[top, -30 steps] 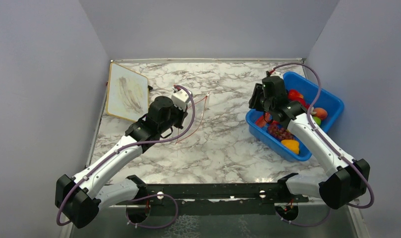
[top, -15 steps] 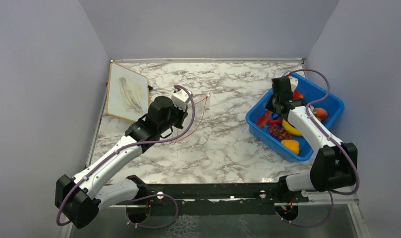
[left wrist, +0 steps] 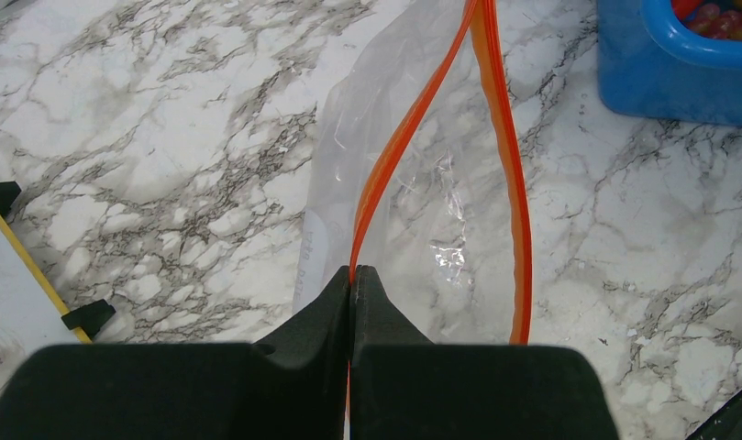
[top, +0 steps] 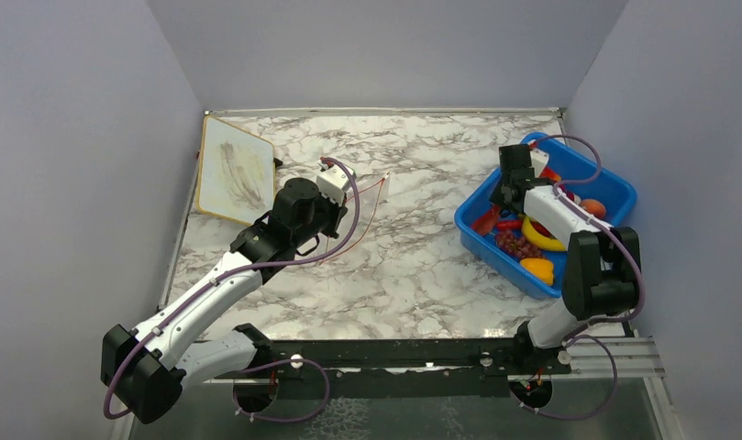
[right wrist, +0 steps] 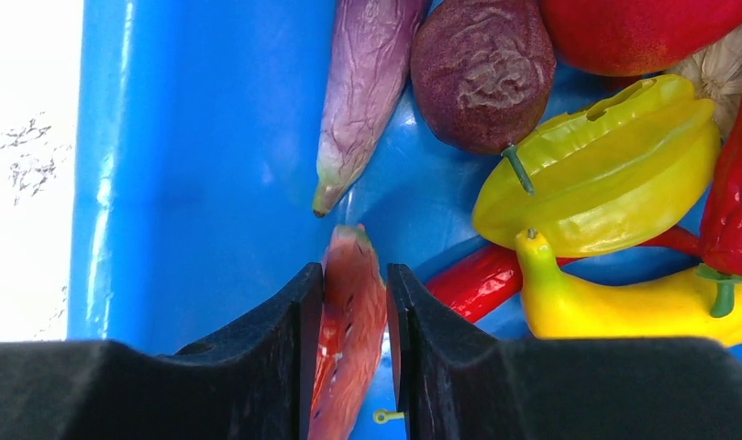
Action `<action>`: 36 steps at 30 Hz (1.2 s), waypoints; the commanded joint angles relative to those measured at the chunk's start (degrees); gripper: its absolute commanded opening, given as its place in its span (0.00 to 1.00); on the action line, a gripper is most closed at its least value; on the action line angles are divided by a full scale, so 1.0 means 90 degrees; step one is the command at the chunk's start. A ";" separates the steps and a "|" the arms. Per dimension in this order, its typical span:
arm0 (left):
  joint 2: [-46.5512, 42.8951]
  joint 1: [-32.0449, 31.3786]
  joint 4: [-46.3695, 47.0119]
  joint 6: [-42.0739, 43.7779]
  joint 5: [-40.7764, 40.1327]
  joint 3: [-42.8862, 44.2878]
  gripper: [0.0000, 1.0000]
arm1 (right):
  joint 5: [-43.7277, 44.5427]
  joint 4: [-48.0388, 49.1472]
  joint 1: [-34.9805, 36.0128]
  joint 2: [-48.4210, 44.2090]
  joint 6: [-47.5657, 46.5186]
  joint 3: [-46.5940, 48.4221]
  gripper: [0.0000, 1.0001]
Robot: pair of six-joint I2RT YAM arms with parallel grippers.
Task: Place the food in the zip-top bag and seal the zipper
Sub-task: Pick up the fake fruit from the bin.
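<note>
The clear zip-top bag [left wrist: 431, 211] is held up over the marble table, its mouth held apart. My left gripper [left wrist: 353, 275] is shut on one side of the orange-red zipper [left wrist: 396, 156]; the other side [left wrist: 514, 202] runs free to the right. In the top view the left gripper [top: 335, 218] sits at centre left, and the zipper [top: 371, 209] shows as thin red lines. My right gripper [right wrist: 353, 275] is down in the blue bin [right wrist: 202, 137], its jaws still part open round a red fruit slice [right wrist: 350, 339]. Eggplant [right wrist: 362, 92], chili [right wrist: 486, 275], banana [right wrist: 624, 302] and star fruit [right wrist: 596, 174] lie beside it.
The blue bin [top: 614, 183] stands at the right, close to the wall, and also holds grapes [top: 516, 244] and an orange piece [top: 538, 269]. A small whiteboard [top: 234, 170] lies at the back left. Grey walls close in three sides.
The right arm folded back and its gripper went from the bin's left rim down into the bin, around the red slice. The left arm and bag have not moved.
</note>
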 commanded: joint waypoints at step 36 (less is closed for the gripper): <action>-0.0070 0.0017 0.0198 -0.0018 0.0174 -0.0118 0.00 | -0.0074 0.0702 -0.0076 -0.2181 -0.0708 -0.0018 0.01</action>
